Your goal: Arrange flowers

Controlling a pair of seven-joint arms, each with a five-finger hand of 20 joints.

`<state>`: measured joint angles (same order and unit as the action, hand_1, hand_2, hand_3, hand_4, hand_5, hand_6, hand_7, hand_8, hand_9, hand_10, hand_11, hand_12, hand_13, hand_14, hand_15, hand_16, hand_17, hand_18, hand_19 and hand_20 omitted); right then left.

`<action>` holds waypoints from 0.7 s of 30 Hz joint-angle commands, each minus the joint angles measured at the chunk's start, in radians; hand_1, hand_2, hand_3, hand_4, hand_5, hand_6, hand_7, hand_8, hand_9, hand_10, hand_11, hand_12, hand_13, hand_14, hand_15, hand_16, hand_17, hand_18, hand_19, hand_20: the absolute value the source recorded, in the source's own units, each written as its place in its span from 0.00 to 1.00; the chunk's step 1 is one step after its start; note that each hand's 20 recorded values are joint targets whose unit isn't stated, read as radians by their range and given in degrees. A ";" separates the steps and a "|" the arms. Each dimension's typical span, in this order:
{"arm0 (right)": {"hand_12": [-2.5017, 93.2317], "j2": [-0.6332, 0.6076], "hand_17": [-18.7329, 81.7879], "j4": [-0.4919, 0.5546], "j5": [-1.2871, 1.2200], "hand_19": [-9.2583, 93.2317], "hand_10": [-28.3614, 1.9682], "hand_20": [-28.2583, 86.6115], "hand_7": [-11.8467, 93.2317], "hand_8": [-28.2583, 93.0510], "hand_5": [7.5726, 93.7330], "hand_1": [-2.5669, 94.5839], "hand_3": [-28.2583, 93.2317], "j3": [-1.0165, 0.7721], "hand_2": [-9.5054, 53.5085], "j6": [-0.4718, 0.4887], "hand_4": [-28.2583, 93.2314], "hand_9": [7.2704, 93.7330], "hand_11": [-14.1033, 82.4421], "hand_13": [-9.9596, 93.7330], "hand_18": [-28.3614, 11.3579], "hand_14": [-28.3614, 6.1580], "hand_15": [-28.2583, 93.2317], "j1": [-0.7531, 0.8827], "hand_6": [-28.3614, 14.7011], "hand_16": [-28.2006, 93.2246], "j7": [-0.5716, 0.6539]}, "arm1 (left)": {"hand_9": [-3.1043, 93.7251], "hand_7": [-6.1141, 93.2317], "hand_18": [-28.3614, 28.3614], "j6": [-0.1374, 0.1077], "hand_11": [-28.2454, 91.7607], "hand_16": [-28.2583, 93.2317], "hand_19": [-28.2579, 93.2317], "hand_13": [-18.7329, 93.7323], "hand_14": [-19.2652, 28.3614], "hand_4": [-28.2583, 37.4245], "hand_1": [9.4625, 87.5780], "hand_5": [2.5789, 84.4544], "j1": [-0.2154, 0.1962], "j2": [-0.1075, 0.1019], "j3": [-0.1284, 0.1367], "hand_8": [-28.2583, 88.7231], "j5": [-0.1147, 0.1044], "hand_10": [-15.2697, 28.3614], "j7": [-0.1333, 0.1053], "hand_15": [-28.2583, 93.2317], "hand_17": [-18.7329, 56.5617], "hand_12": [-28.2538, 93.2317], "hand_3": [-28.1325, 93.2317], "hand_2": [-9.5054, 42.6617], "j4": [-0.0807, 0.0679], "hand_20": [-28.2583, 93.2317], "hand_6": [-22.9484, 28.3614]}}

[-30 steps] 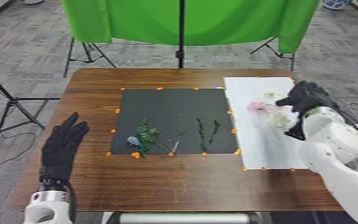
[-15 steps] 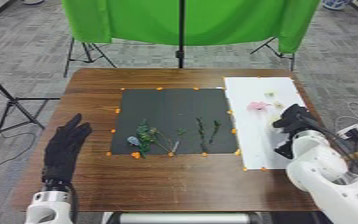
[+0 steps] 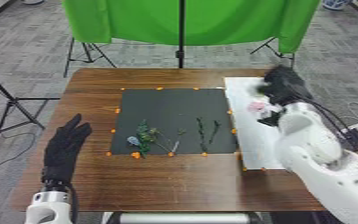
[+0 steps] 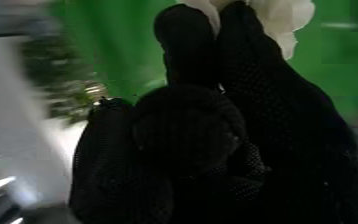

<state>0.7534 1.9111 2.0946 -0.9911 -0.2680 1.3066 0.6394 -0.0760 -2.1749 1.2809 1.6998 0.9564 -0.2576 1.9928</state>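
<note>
Left hand (image 3: 60, 152): at the left edge of the brown wooden table (image 3: 171, 187), towards its near left corner; fingers straight, pointing to the far edge, grasping nothing.

Black mat (image 3: 174, 107): at about the table's middle, well apart from the near edge, with orange markers (image 3: 135, 155) along its border. Lying on it, towards its near left corner: a pale blue flower (image 3: 133, 141), a bushy green sprig (image 3: 143, 132) just beside it, and thin green stems (image 3: 163, 145). Nearer the mat's right edge, two slender dark green sprigs (image 3: 208, 136) lie side by side, roughly lengthwise.

White sheet (image 3: 258, 150): right of the mat, running lengthwise on the table's right side. A pink flower (image 3: 257, 106) lies on its far half, beside the right hand.

Right hand (image 3: 285, 85): over the sheet's far end, near the table's far right corner. The right wrist view shows a cream-white flower (image 4: 286, 17) gripped at the fingertips, petals beyond them.

Green cloth (image 3: 127, 22): hanging beyond the far edge.
</note>
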 commanded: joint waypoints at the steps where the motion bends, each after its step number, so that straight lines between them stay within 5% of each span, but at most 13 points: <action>1: 0.37 0.265 0.90 -0.200 -0.122 1.00 0.58 0.67 0.26 0.35 0.86 0.68 0.66 0.323 0.00 0.043 0.13 0.98 0.39 1.00 0.53 0.78 0.70 -0.447 0.60 0.48 -0.182 | 0.44 0.13 0.74 0.017 0.34 0.28 0.27 0.42 0.74 0.00 0.09 0.44 -0.005 0.003 -0.015 0.21 0.010 0.63 0.011 0.35 0.24 0.37 0.79 0.14 -0.008 0.39 0.52; 5: 0.37 0.384 0.90 -0.317 -0.164 1.00 0.59 0.67 0.26 0.35 0.86 0.68 0.66 0.444 0.00 0.107 0.13 0.98 0.40 1.00 0.53 0.78 0.71 -0.536 0.60 0.48 -0.208 | 0.44 0.13 0.74 0.004 0.34 0.28 0.27 0.42 0.74 0.00 0.09 0.44 0.003 -0.005 -0.026 0.21 0.000 0.63 0.013 0.35 0.24 0.37 0.78 0.15 -0.007 0.39 0.51; 6: 0.37 0.403 0.90 -0.336 -0.172 1.00 0.59 0.67 0.26 0.35 0.86 0.68 0.66 0.481 0.00 0.112 0.13 0.98 0.40 1.00 0.53 0.78 0.71 -0.553 0.61 0.48 -0.208 | 0.44 0.13 0.74 -0.024 0.34 0.28 0.27 0.42 0.74 0.00 0.09 0.44 0.003 -0.009 -0.033 0.21 -0.010 0.63 0.023 0.35 0.24 0.37 0.77 0.17 0.001 0.39 0.51; 8: 0.36 0.441 0.90 -0.369 -0.181 1.00 0.60 0.67 0.27 0.35 0.86 0.67 0.66 0.528 0.00 0.155 0.13 0.98 0.41 1.00 0.53 0.78 0.71 -0.571 0.61 0.48 -0.206 | 0.45 0.13 0.73 -0.099 0.34 0.28 0.26 0.42 0.74 0.00 0.07 0.45 0.006 -0.018 -0.053 0.21 -0.017 0.64 0.023 0.35 0.25 0.37 0.73 0.37 0.012 0.39 0.51; 13: 0.36 0.516 0.90 -0.462 -0.178 1.00 0.59 0.67 0.27 0.35 0.85 0.66 0.67 0.606 0.00 0.177 0.12 0.97 0.41 1.00 0.53 0.78 0.71 -0.578 0.62 0.48 -0.200 | 0.46 0.13 0.71 -0.106 0.34 0.27 0.26 0.42 0.73 0.00 0.09 0.47 0.014 -0.025 -0.060 0.20 -0.026 0.65 -0.003 0.35 0.26 0.36 0.68 0.63 0.004 0.39 0.51; 21: 0.35 0.554 0.89 -0.545 -0.162 1.00 0.59 0.68 0.27 0.34 0.85 0.66 0.67 0.628 0.00 0.189 0.13 0.97 0.42 1.00 0.53 0.77 0.71 -0.561 0.61 0.48 -0.189 | 0.46 0.14 0.71 -0.095 0.35 0.27 0.27 0.43 0.73 0.00 0.09 0.47 0.018 -0.033 -0.058 0.20 -0.025 0.65 0.003 0.36 0.26 0.36 0.70 0.58 0.002 0.39 0.51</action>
<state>1.2895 1.3982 1.9146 -0.3888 -0.0868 0.7273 0.4393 -0.1910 -2.1505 1.2482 1.6478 0.9385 -0.2576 2.0018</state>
